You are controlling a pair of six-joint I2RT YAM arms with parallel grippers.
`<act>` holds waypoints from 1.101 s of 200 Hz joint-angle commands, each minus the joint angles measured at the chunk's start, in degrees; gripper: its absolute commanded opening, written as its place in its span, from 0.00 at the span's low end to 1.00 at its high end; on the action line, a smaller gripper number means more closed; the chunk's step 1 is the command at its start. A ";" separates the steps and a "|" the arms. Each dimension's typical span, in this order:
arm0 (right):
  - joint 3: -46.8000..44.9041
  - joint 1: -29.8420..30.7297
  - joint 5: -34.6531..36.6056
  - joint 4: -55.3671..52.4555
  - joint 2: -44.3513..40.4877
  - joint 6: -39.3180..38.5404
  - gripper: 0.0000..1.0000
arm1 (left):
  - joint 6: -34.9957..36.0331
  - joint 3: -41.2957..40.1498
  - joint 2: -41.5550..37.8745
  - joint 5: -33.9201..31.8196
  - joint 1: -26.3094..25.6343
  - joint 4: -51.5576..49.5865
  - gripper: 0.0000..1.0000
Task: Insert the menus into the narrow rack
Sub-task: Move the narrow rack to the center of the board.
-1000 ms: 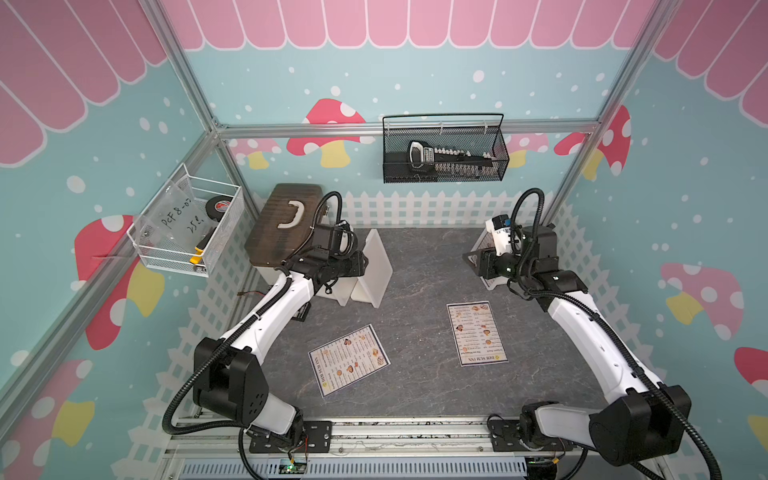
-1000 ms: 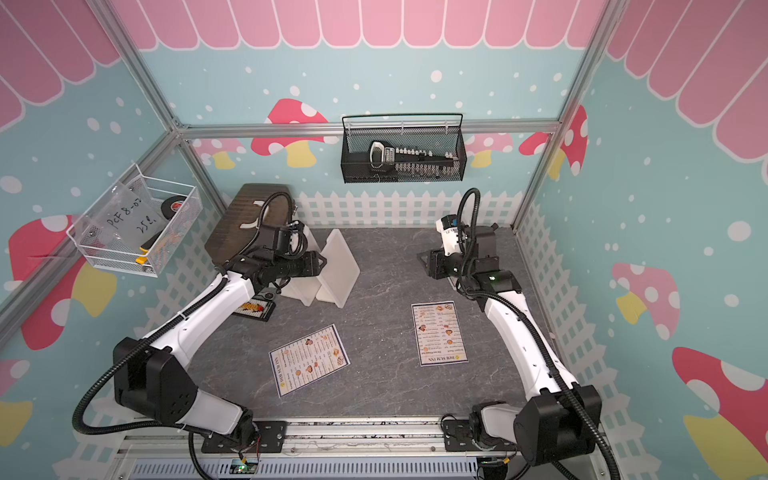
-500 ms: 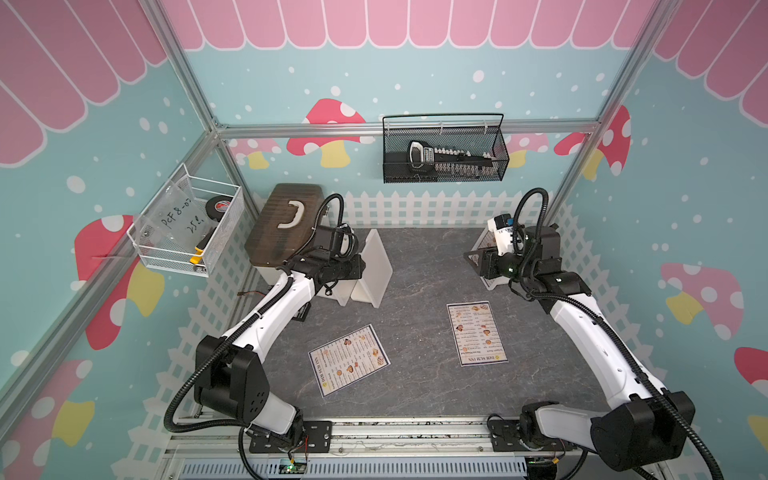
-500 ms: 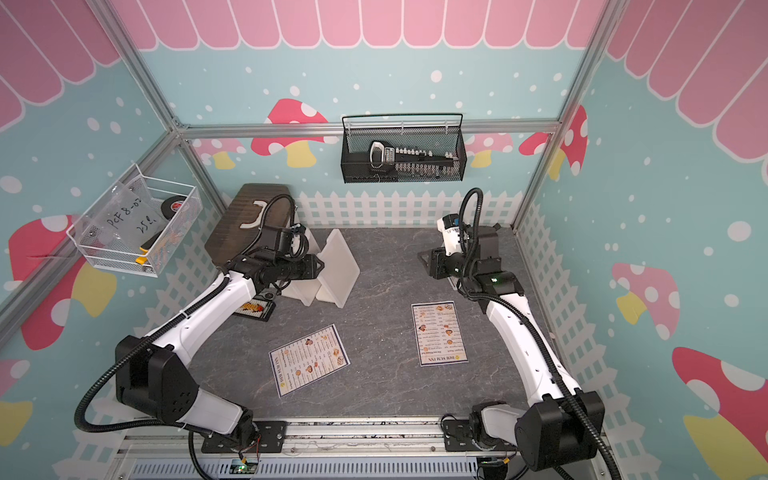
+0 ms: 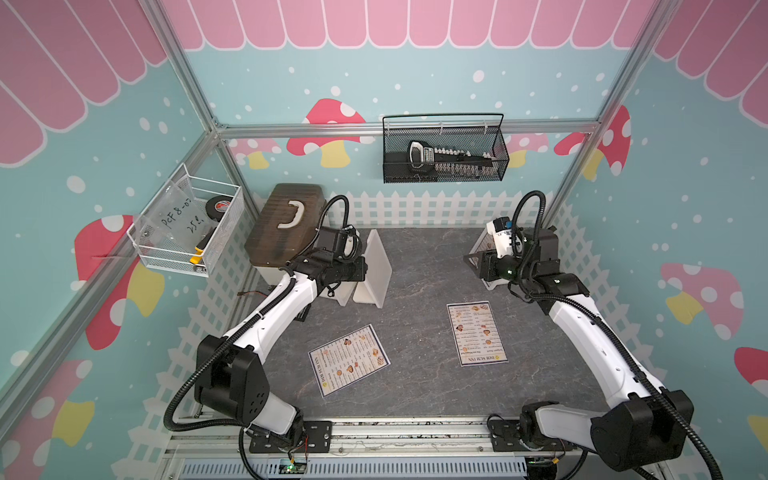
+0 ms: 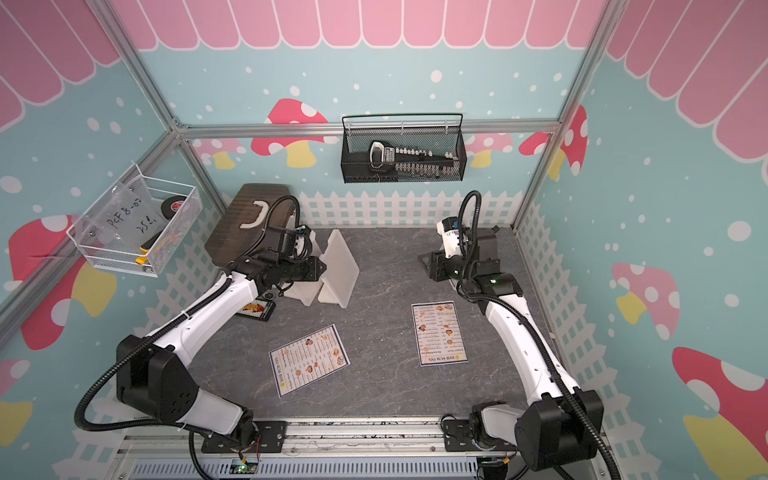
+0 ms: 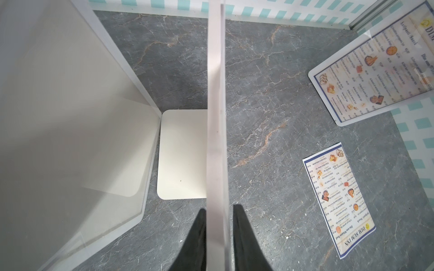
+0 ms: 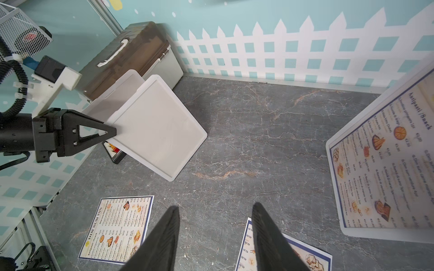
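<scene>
Two of the menus lie flat on the grey table, well apart. The left menu lies askew, its long axis running from the front left toward the back right, with the "DIM SUM INN" heading at the front-left end. The right menu has its long axis running almost straight from front to back, heading at the front end nearest the arm bases. The third menu stands tilted on its lower edge in the back right corner, heading end uppermost, just behind the right arm's wrist in both top views.

The rack, white with slanted panels, stands at the back left of the table, close behind the left menu. The left gripper straddles the edge of one of its upright panels. One finger lies against the panel and the other sits just beside it, but I cannot tell whether they press on it. The right gripper hovers over the table with its jaws spread and nothing between them, one fingertip over the far end of the right menu.

A brown-lidded box sits just behind the rack, and a small dark tray lies under the left arm. A black mesh basket hangs on the back wall and a white wire basket on the left wall.
</scene>
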 commanded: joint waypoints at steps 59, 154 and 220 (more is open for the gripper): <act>-1.48 0.08 0.30 0.63 -1.63 -0.14 0.50 | 3.73 0.56 0.89 5.48 -6.56 0.88 0.18; -1.89 0.09 0.05 0.95 -1.17 -0.04 0.49 | 6.10 0.56 0.74 12.89 -11.28 0.83 0.15; -2.15 0.13 -3.19 0.35 -0.49 -3.70 0.50 | 8.43 0.55 0.56 11.86 -11.53 -1.73 0.28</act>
